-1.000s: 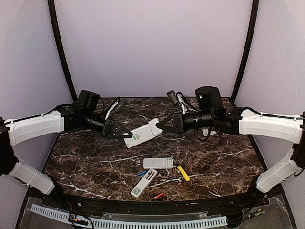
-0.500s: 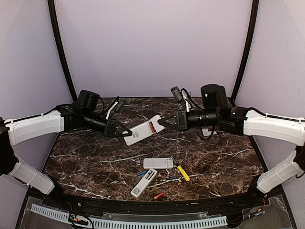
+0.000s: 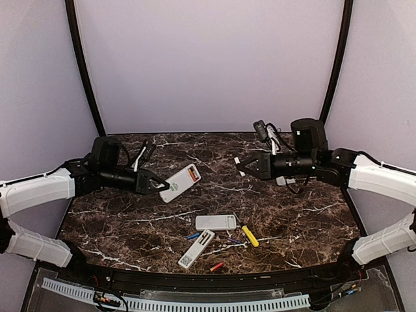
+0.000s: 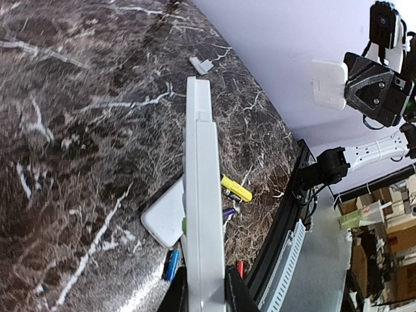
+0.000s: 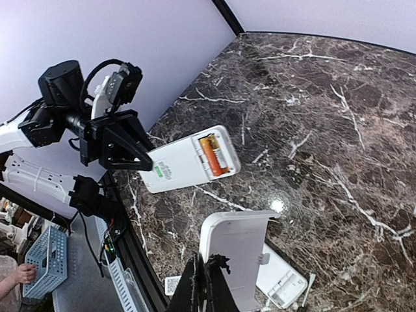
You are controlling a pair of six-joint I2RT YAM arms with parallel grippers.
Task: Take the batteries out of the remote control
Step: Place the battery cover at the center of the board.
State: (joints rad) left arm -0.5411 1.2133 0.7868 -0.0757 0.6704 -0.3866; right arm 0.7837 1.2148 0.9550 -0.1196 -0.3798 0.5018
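Batteries (image 3: 216, 266): 1 red, 2 blue, loose

The left hand (image 4: 207, 294) clamps a white remote (image 4: 201, 195) edge-on above the marble table (image 4: 78, 130).

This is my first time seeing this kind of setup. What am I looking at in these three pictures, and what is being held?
A left arm and a right arm, both robotic, are bolted at the near edge of a marble table. Each ends in a two-finger pincer. The wide picture comes from a fixed camera above and behind the arms. The other two come from a camera on each wrist.

The left pincer grips a white remote. Its compartment is open, with a red-orange battery inside. The right pincer holds a white cover.

On the table lie a second remote, a yellow screwdriver, two blue batteries and a red battery.
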